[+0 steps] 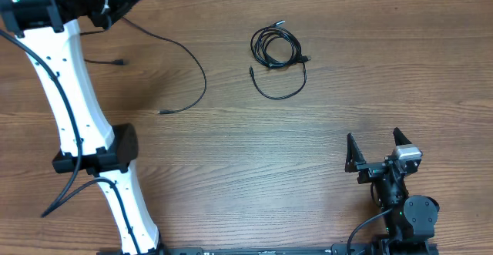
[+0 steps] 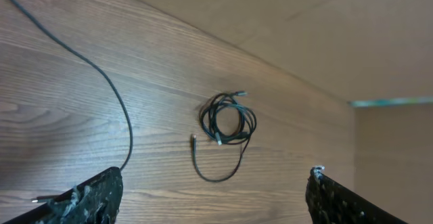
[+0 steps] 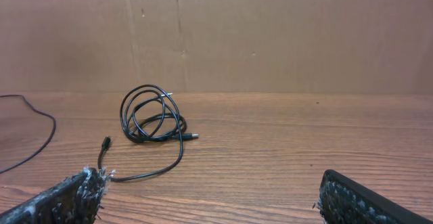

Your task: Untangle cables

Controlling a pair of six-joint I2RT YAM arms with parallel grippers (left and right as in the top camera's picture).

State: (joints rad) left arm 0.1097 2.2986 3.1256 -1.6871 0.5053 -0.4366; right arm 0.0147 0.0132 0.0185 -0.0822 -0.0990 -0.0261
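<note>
— Toward the far edge of the table (image 1: 254, 155), about midway along it: is that where the coiled bundle (image 1: 276, 47) lies?

— Yes. It sits there in tight loops, with one tail curling out toward the near edge and ending in a small plug. A second, loose cable (image 1: 202, 74) sweeps in an arc nearer the far left corner, apart from the coil.

— And your left hand?

— My left gripper (image 2: 213, 176) hangs over the table, and the bundle lies ahead of it, between the lines of my fingers (image 2: 95, 197). The loose cable runs down beside one fingertip; whether it touches, I cannot tell. The jaws are spread wide with nothing in them.

— The right one?

— My right gripper (image 1: 375, 143) sits by the near edge toward the right corner, well apart from the coil. Its jaws are wide too, and empty.
</note>
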